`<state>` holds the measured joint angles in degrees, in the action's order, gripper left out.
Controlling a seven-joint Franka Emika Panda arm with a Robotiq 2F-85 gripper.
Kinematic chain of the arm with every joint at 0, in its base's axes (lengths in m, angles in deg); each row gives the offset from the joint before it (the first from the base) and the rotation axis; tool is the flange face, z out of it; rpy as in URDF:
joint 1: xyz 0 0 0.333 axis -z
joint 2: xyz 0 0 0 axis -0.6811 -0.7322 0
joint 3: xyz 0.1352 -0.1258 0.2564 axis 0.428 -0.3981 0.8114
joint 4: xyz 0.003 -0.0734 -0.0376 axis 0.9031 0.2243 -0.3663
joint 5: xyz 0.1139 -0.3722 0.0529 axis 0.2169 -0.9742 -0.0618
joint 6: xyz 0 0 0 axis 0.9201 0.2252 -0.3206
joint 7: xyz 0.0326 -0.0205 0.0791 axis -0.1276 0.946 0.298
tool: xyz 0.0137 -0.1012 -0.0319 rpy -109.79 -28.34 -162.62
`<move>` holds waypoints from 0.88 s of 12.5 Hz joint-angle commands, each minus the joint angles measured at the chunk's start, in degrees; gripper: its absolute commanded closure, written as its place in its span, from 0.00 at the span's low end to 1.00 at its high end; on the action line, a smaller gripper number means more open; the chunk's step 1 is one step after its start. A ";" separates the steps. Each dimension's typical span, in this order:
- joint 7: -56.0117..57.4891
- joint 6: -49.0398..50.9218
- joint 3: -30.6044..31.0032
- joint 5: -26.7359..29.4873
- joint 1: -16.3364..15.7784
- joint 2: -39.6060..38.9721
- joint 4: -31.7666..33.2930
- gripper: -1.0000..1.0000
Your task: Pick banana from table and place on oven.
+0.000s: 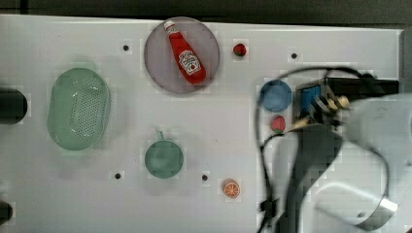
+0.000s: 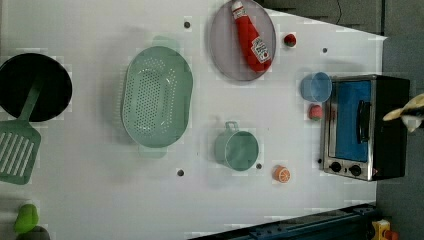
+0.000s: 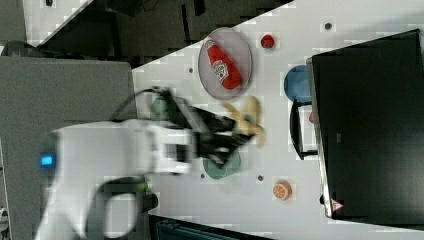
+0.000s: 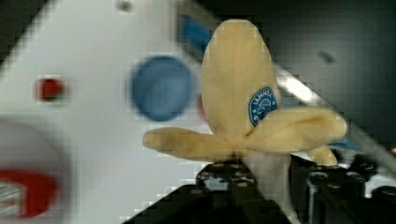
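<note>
the pincer point(image 3: 235, 131) was pinching the banana point(image 3: 248, 121), lifted clear of the table point(image 3: 250, 210). in the right view the white arm reached in from 9 o'clock and the banana hung over the table between the ketchup plate point(image 3: 206, 75) and the oven point(image 3: 370, 125), w/ the oven at 3 o'clock of it, apart from it. wrist view: banana point(image 4: 236, 79) w/ pale peel strips splayed out and a blue sticker on one strip, the dark pincer point(image 4: 252, 186) clamped on its whitish base.

in the top view the arm covered the 3–5 o'clock part of the frame; peel bits point(image 1: 335, 103) showed near the oven's blue door point(image 1: 307, 99). left view: banana tip point(image 2: 406, 111) poked in at 3 o'clock, just past the oven's black top point(image 2: 392, 125).

rest on the table: ketchup bottle point(image 1: 186, 52) lying on the grey plate, strawberry point(image 1: 239, 49) at 3 o'clock of the plate, blue bowl point(image 1: 275, 95) just beside the oven door, a 2nd strawberry point(image 1: 278, 124) at 6 o'clock of the bowl, orange slice point(image 1: 231, 189) near the 6 o'clock edge, green cup point(image 1: 164, 158), green colander point(image 1: 78, 108) at 9 o'clock. left view also had a black pan point(image 2: 32, 86) and a green spatula point(image 2: 17, 150) at 9 o'clock.
</note>
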<state>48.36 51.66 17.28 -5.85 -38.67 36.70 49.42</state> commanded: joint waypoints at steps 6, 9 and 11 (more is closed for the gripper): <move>16.24 -13.14 -8.14 0.94 1.88 -11.51 -0.97 0.75; 16.25 -13.85 -8.79 0.86 1.91 -12.56 -1.11 0.60; 16.31 -13.88 -8.94 0.50 1.87 -12.53 -1.24 0.38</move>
<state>62.42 39.17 7.22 -5.19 -36.22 21.55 50.66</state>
